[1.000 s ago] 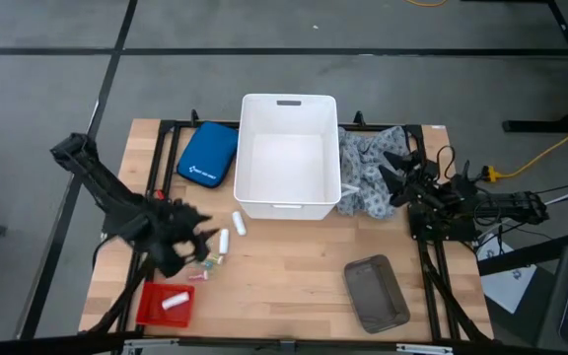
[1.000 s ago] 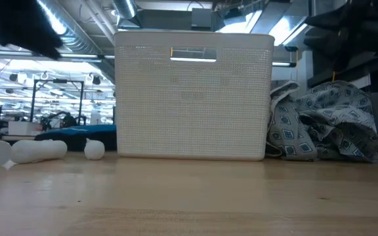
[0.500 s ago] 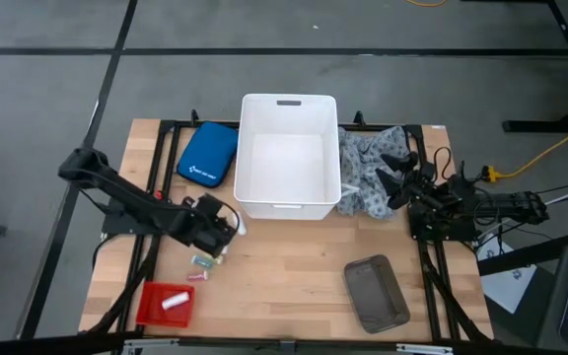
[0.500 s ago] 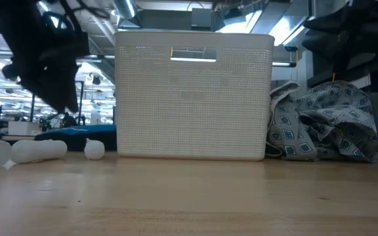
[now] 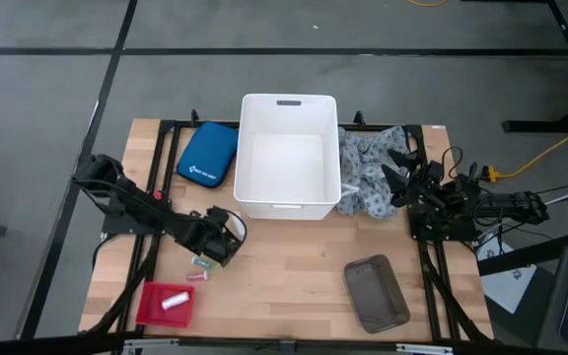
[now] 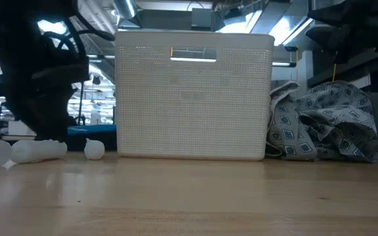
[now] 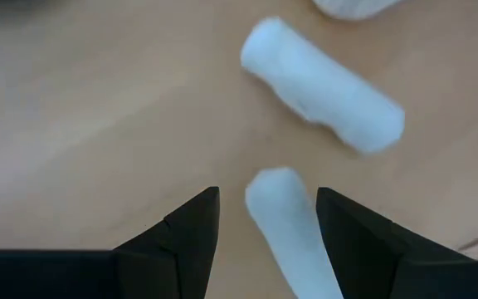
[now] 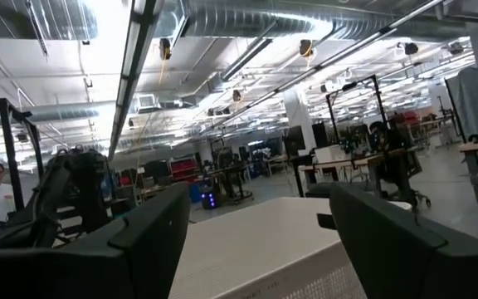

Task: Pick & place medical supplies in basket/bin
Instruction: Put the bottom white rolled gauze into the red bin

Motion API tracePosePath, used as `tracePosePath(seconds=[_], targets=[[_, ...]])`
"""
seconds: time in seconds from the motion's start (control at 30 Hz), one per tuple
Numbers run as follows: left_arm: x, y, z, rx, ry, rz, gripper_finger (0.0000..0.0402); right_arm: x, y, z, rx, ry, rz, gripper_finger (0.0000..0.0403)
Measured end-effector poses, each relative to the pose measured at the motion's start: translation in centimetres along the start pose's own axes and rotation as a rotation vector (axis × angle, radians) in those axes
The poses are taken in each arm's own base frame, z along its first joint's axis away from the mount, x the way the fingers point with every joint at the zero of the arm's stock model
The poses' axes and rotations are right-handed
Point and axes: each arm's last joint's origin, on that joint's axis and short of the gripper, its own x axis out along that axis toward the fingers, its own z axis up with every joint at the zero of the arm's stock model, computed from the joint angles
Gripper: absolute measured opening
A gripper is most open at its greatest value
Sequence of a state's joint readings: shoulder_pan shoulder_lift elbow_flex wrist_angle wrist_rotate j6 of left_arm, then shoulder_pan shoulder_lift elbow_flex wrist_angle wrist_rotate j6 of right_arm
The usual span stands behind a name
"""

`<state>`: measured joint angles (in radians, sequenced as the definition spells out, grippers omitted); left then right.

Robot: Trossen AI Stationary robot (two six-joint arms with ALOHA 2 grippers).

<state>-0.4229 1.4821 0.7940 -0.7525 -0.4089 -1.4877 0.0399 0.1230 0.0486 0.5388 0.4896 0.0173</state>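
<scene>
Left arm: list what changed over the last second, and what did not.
The left gripper turned and dropped almost straight down, left of the white rectangular plastic tub, over the white cylindrical rolls, fingers open around one, not gripping. Unmoved: rolls, tub, right gripper beside the grey-and-white patterned cloth.

No legible text; only an unreadable white mark on the blue pouch point(image 5: 207, 155)
</scene>
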Motion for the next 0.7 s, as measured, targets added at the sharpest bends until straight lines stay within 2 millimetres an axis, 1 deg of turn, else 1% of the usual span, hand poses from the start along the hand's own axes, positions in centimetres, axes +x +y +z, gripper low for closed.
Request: tracePosePath(seconds=[0.2,0.3,0.57,0.7], targets=[[0.3,-0.2,-1.0,-0.01,0.014,0.017,0.0198,0.0,0.0,0.0,0.022,0.0,0.0,0.0292],[0.9,-0.3,-1.3,-0.014,0.016,0.039,0.0198,0.0,0.0,0.0,0.025,0.001,0.001,0.0292],[2.1,-0.5,-1.9,0.048,0.053,0.093,0.0198,0.0,0.0,-0.1,0.047,0.007,0.0,0.0292],[2.0,-0.4,-2.0,0.079,0.057,0.09,0.0181,0.0,0.0,-0.1,0.049,0.007,0.001,0.0292]])
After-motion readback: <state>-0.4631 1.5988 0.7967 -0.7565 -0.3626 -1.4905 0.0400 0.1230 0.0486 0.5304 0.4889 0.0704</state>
